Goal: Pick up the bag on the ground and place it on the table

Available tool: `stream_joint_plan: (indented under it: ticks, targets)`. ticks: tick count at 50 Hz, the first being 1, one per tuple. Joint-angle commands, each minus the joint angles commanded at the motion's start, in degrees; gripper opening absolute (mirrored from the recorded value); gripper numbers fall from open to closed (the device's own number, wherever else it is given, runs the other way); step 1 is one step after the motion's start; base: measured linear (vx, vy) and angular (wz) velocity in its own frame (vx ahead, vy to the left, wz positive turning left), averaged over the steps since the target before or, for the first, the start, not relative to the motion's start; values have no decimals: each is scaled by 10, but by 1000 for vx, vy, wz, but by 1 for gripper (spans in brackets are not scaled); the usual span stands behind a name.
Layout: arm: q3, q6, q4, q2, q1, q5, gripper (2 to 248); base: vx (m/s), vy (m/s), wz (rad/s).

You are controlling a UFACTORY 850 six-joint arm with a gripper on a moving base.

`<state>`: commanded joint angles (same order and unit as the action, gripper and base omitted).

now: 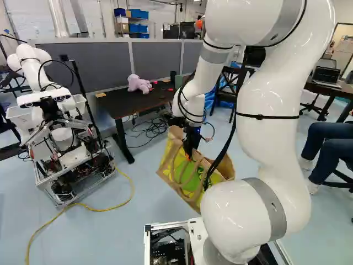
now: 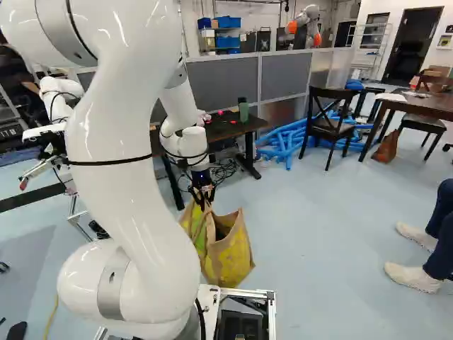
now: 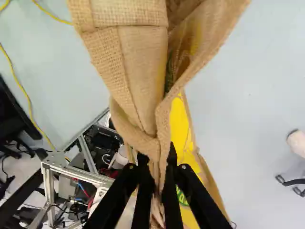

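1. My pincer (image 2: 204, 200) is nearly closed, its fingers pinching the bag's top rim from both sides.
2. The bag (image 2: 232, 249) hangs beneath it, just ahead of my base.
3. Beyond stands the worktop (image 1: 118, 106), bearing a purple toy (image 1: 138, 83).

Left base view: dark table (image 1: 124, 109) between ten and eleven o'clock. On it: pale purple plush toy (image 1: 139, 83) by far edge, small red pieces, green container (image 2: 243, 110) at far right corner. Pale blue floor (image 1: 182, 234): yellow cable (image 1: 105, 210) between seven and eight, black cables (image 1: 151, 130) at nine. Right base view: blue tubes (image 2: 287, 142) at two.
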<state>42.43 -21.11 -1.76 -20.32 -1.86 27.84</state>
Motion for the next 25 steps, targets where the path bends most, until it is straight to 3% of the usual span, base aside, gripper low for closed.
stream_joint_plan:
  ticks: [12,25]
  targets:
    - [5,0,-26,23,29,17,26,0,0,0]
    - [-6,0,-48,58,34,36,26,0,0,0]
